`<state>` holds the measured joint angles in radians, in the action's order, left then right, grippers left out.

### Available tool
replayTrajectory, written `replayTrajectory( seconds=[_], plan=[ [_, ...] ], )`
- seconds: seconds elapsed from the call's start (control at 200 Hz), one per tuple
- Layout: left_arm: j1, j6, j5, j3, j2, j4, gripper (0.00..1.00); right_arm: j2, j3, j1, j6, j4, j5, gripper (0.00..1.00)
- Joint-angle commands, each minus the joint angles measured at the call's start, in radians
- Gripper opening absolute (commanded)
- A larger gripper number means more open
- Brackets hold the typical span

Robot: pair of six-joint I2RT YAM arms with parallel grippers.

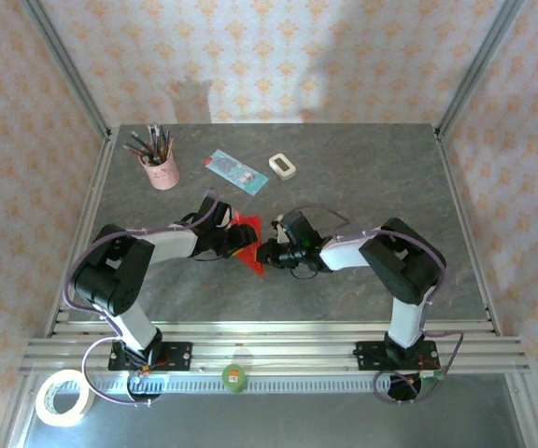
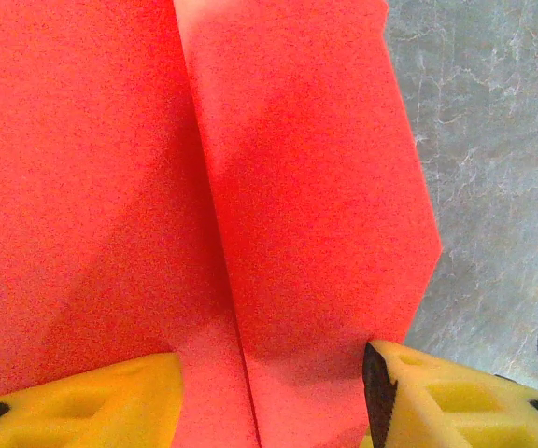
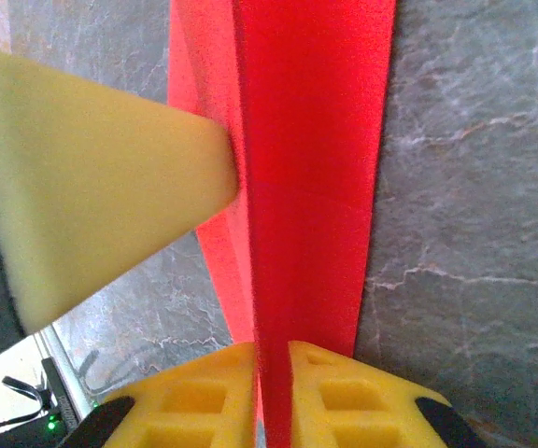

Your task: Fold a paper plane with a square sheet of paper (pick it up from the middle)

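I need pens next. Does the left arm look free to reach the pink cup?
Probably not yet: the way to the pink cup looks open, but the left gripper straddles the red paper.

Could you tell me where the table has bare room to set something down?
Free: the grey table right of the white block to the side rail, and the near strip between the arm bases. Crowded: centre, around the red paper, and back left by the pen cup.
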<state>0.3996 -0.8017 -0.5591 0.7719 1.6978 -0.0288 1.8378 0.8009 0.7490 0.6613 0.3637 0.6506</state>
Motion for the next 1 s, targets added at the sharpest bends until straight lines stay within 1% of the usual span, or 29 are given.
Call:
replayTrajectory(
  seconds=[0.0,0.275,0.425,0.601,0.761,0.821,0.996],
  plan=[
    [0.011,0.035,0.094,-0.048,0.094,0.105,0.56,0.018,-0.002,-0.004,0.029,0.045,-0.004,0.14],
    [0.011,0.018,0.067,-0.033,0.043,0.081,0.56,0.036,-0.051,-0.004,0.06,0.063,0.007,0.09],
    [0.011,-0.007,0.027,-0.01,-0.018,0.029,0.57,0.044,-0.065,-0.005,0.062,0.055,0.022,0.07],
    [-0.001,-0.006,0.037,0.027,-0.11,-0.014,0.59,0.05,-0.075,-0.01,0.06,0.046,0.034,0.06],
    [-0.028,0.003,0.014,-0.009,-0.153,-0.098,0.59,0.063,-0.076,-0.016,0.068,0.056,0.056,0.05],
    [-0.039,0.001,-0.011,-0.037,-0.156,-0.144,0.57,0.066,-0.08,-0.02,0.07,0.063,0.065,0.05],
    [-0.058,-0.013,-0.101,-0.113,-0.139,-0.287,0.38,0.072,-0.097,-0.036,0.077,0.099,0.112,0.05]
  ],
)
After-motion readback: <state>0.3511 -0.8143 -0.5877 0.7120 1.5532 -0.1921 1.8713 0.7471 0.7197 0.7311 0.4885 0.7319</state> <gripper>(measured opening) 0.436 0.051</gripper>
